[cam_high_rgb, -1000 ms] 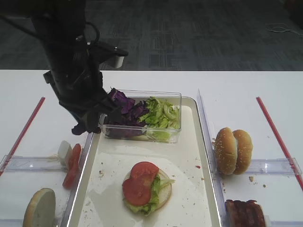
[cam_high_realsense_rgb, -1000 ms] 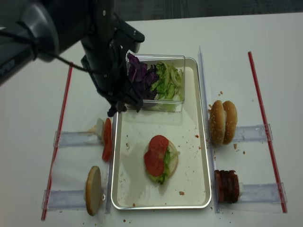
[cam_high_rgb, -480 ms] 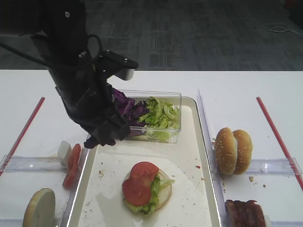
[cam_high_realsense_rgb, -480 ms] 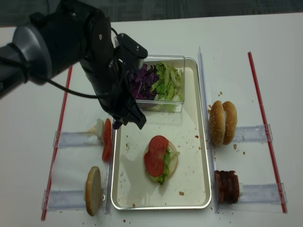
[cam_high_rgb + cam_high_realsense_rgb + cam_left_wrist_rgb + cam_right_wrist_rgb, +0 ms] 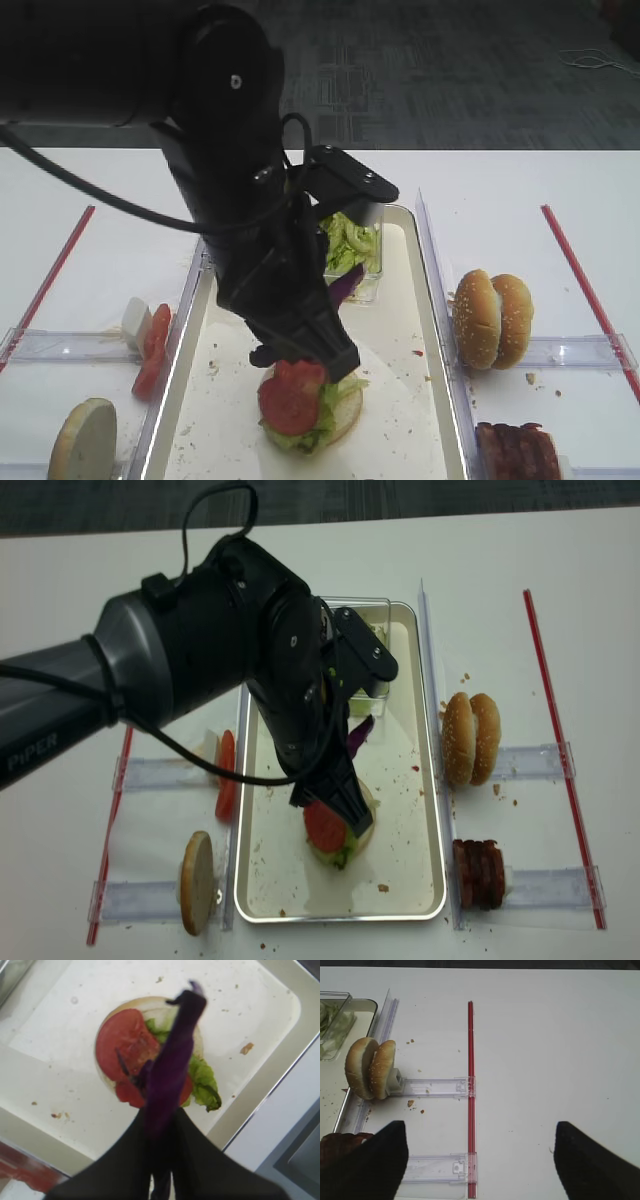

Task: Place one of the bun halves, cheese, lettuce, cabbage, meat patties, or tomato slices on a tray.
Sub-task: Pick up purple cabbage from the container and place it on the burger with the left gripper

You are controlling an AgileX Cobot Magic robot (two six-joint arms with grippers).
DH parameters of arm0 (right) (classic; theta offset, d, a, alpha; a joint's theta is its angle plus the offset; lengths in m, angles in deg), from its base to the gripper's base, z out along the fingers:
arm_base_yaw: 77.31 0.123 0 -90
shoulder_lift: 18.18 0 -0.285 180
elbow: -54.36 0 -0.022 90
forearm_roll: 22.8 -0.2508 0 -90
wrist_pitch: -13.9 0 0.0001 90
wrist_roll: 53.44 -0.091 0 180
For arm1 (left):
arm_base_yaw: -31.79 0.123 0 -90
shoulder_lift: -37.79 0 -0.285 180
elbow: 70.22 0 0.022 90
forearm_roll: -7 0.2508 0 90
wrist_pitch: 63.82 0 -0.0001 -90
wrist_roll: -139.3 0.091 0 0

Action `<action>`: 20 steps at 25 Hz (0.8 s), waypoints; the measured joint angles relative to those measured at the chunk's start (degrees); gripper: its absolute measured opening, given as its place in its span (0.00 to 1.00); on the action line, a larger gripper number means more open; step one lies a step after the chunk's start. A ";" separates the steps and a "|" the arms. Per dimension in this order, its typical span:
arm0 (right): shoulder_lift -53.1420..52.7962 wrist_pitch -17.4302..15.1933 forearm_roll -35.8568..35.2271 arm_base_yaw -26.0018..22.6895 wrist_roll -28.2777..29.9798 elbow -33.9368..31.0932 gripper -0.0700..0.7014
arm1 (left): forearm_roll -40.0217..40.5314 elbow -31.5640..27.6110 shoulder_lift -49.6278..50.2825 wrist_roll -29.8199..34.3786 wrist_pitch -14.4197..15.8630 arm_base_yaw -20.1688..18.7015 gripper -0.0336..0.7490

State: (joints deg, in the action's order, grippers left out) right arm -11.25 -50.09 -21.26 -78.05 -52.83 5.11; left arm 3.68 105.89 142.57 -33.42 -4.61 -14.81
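Note:
My left gripper [image 5: 161, 1125] is shut on the cabbage [image 5: 172, 1060], a dark purple strip sticking out past the fingertips. It hangs just over a stack on the cream tray [image 5: 65, 1060]: a bun half [image 5: 150, 1002] with lettuce [image 5: 202, 1077] and tomato slices [image 5: 120, 1040]. From above, the left gripper [image 5: 330, 805] covers part of that stack, and the cabbage [image 5: 358, 731] shows beside the arm. My right gripper [image 5: 480, 1160] is open over bare table, with nothing between its fingers [image 5: 370, 1165].
A clear box [image 5: 350, 240] of lettuce stands at the tray's far end. Two bun halves [image 5: 493, 318] stand on edge to the right, with meat patties [image 5: 518, 450] nearer. Tomato slices [image 5: 152, 345] and a bun half [image 5: 83, 440] lie to the left. A red strip [image 5: 470, 1085] runs along each side of the table.
The left arm has swung from the clear box toward the near right, over the tray, carrying the cabbage to just above the stack. Nothing else moved.

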 joint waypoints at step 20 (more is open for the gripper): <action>0.00 0.00 0.00 0.00 0.00 0.00 0.90 | 1.74 0.00 11.28 -2.49 -6.05 -0.98 0.15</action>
State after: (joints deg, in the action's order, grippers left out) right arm -11.25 -50.09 -21.26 -78.05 -52.83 5.11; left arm 5.42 105.89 153.85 -35.92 -10.66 -15.79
